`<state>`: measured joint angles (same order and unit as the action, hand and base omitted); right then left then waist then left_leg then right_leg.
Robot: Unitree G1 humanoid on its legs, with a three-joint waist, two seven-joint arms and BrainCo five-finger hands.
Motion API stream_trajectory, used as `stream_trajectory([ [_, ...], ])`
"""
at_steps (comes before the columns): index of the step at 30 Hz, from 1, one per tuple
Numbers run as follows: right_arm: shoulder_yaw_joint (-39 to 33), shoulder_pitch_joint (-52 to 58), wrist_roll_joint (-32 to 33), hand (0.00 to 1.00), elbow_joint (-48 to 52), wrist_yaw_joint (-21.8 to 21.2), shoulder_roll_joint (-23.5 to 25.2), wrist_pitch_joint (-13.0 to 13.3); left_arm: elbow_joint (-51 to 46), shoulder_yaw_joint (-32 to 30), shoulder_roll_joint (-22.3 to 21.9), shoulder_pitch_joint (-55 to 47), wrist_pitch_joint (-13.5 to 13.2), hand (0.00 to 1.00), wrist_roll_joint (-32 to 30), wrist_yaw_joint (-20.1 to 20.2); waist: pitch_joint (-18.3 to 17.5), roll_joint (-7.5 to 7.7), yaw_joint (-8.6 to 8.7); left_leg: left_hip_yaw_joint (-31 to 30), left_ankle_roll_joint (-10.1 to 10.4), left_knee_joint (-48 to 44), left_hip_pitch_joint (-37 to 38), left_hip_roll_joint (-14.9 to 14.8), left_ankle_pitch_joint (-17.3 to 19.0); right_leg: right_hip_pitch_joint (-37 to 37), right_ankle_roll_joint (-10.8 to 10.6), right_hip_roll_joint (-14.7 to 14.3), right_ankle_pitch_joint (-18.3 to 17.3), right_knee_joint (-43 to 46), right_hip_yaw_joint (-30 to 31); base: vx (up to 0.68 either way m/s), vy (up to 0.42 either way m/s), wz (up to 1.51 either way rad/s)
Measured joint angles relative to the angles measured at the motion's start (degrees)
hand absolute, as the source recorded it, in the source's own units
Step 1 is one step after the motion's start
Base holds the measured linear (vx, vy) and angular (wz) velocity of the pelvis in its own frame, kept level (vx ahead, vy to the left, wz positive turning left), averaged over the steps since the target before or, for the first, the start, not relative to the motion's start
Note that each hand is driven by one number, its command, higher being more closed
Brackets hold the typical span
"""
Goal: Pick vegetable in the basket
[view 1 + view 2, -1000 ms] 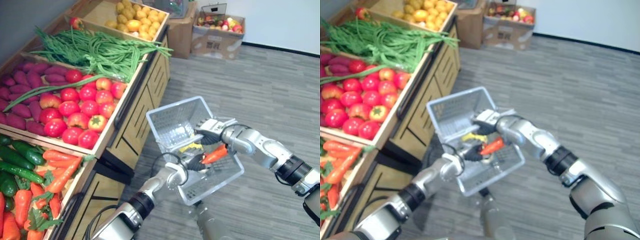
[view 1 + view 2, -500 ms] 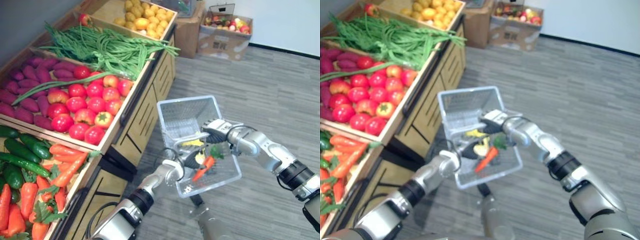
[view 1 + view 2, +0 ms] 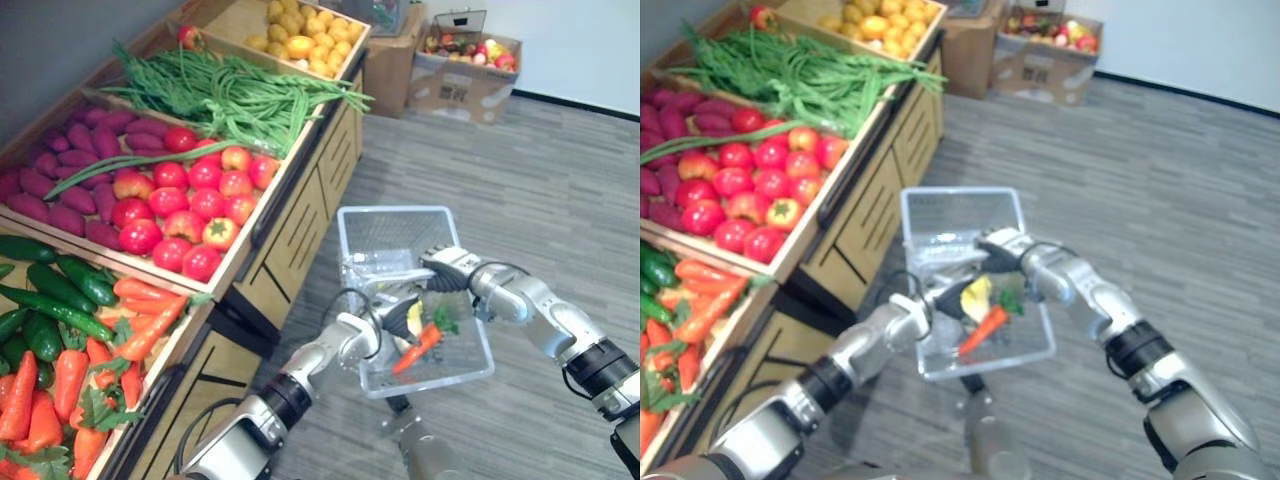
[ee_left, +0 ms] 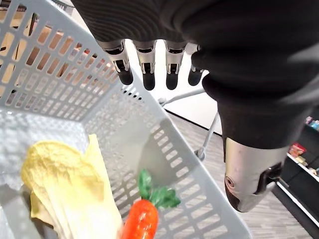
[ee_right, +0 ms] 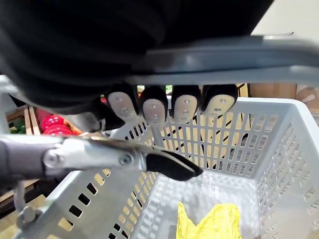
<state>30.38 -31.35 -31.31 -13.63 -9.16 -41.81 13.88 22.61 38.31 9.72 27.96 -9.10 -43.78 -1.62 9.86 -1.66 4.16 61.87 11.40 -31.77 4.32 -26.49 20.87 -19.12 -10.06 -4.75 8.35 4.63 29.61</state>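
Carrot (image 3: 415, 350) down inside the basket (image 3: 392, 236) — orange body slanted across the bottom, green top toward the right hand (image 3: 447, 268), touching a yellow leafy vegetable (image 3: 414, 318) just beside it. Basket of pale grey plastic with slotted walls, held above the grey floor (image 3: 540, 170) next to a wooden stand (image 3: 300, 200).

Right hand at the basket's top edge, fingers (image 5: 185, 104) curled round a grey bar of the basket and gripping it. Left hand (image 3: 383, 330) at the near left edge, over the inside of the basket — fingers (image 4: 149, 69) hanging straight and loose above the carrot, holding nothing, clear of both vegetables.

On the stand, in wooden trays: tomatoes (image 3: 190, 195), long green beans (image 3: 230, 95), purple sweet potatoes (image 3: 70, 150), cucumbers (image 3: 50, 290), a heap of carrots (image 3: 60, 380), yellow fruit (image 3: 300, 40) at the far end. Cardboard box (image 3: 465, 80) of mixed produce on the floor beyond the stand.
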Motion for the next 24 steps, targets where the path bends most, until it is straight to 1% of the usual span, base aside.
stream_trajectory([
  [3,-3.28,1.78,-0.14,1.0,0.43,-0.09,-0.12,-0.26,-3.48,1.5,0.83,-0.23,-0.36,0.0,0.36,0.7,0.0,-0.06,-0.78,-0.19,-0.04,-0.33,-0.02,-0.22,0.04,0.12,0.03,0.0,0.03,0.28,-0.29,-0.01,0.011,0.04],
  [5,-5.3,3.08,-0.12,1.0,1.23,-0.11,-0.22,-0.9,-8.5,3.22,1.73,-0.48,-0.95,0.0,1.08,1.7,-0.03,-0.11,-1.33,-0.62,-0.01,-0.44,-0.15,-0.2,0.05,0.18,0.03,0.2,0.02,0.52,-0.67,-0.02,0.021,0.08],
  [9,-5.63,4.24,-0.09,1.0,2.33,-0.12,-1.06,-1.07,-15.33,5.38,3.49,-1.68,-2.71,0.0,4.42,2.96,-0.09,-0.23,-1.45,-1.36,0.03,-0.72,-0.46,-0.21,0.08,0.37,0.03,0.56,0.02,0.8,-1.32,-0.03,0.018,0.11],
  [12,-7.16,6.31,-0.09,1.0,3.02,-0.18,-1.15,-1.02,-20.69,6.39,5.26,-2.7,-3.62,0.0,5.6,4.21,-0.27,-0.56,-2.17,-2.16,0.04,-1.37,-1.1,-0.57,0.2,0.34,0.04,0.7,0.01,1.03,-1.92,-0.03,0.016,0.11],
  [13,-7.82,7.31,-0.08,1.0,3.56,-0.18,-1.28,-1.09,-22.21,6.59,6.43,-3.0,-3.77,0.0,7.28,4.56,-0.29,-0.76,-2.29,-2.85,-0.01,-1.68,-1.56,-0.79,0.24,0.34,0.04,0.81,0.01,1.11,-2.5,-0.03,0.014,0.2],
  [15,-8.11,8.75,0.1,1.0,4.03,-0.2,-2.35,-1.08,-25.73,7.25,8.64,-3.12,-4.38,0.0,7.83,4.91,-0.4,-0.98,-2.73,-3.6,-0.02,-1.94,-2.09,-0.94,0.23,0.33,0.05,1.05,0.01,1.2,-3.18,-0.03,0.013,0.25],
  [16,-8.51,9.69,0.1,1.0,4.04,-0.32,-2.78,-1.08,-28.35,7.51,9.72,-3.47,-4.7,0.0,9.22,5.17,-0.68,-1.42,-2.81,-4.76,-0.06,-2.21,-2.99,-1.08,0.25,0.34,0.07,1.46,-0.01,1.21,-4.13,-0.03,0.016,0.31],
  [18,-9.85,10.99,0.09,1.0,4.07,-0.92,-2.83,-1.08,-32.66,7.47,11.42,-4.77,-5.03,0.0,12.58,5.86,-0.9,-1.77,-3.07,-5.77,-0.11,-2.45,-3.79,-1.02,0.28,0.34,0.07,1.98,-0.01,1.22,-4.95,-0.03,0.026,0.31],
  [19,-10.8,11.99,0.11,1.0,4.07,-1.42,-2.91,-1.08,-35.06,7.51,12.96,-5.72,-5.45,0.0,14.24,6.33,-1.01,-1.93,-3.14,-6.34,-0.16,-2.52,-4.17,-0.95,0.27,0.37,0.07,2.37,-0.01,1.31,-5.75,-0.02,0.025,0.25],
  [20,-11.3,12.5,0.11,1.0,4.07,-1.47,-2.91,-1.08,-36.04,7.52,13.1,-6.01,-5.62,0.0,14.79,6.55,-1.01,-1.93,-3.33,-6.48,-0.17,-2.52,-4.24,-0.88,0.26,0.38,0.07,2.47,-0.02,1.38,-5.88,-0.03,0.027,0.22],
  [21,-12.27,13.67,0.13,1.0,4.07,-1.48,-2.91,-1.08,-37.81,7.51,14.47,-6.62,-5.9,0.0,16.71,6.71,-1.07,-2.02,-3.72,-6.98,-0.18,-2.53,-4.42,-0.69,0.26,0.51,0.07,2.76,-0.02,1.44,-6.23,-0.03,0.021,0.22],
  [24,-14.8,17.02,0.15,1.0,3.92,-1.55,-2.91,-1.06,-40.55,7.44,16.65,-7.19,-5.98,0.0,19.22,7.08,-1.32,-2.24,-4.21,-8.9,-0.33,-2.55,-5.25,-0.51,0.44,1.17,0.2,3.53,-0.16,1.45,-7.91,-0.03,0.016,0.29],
])
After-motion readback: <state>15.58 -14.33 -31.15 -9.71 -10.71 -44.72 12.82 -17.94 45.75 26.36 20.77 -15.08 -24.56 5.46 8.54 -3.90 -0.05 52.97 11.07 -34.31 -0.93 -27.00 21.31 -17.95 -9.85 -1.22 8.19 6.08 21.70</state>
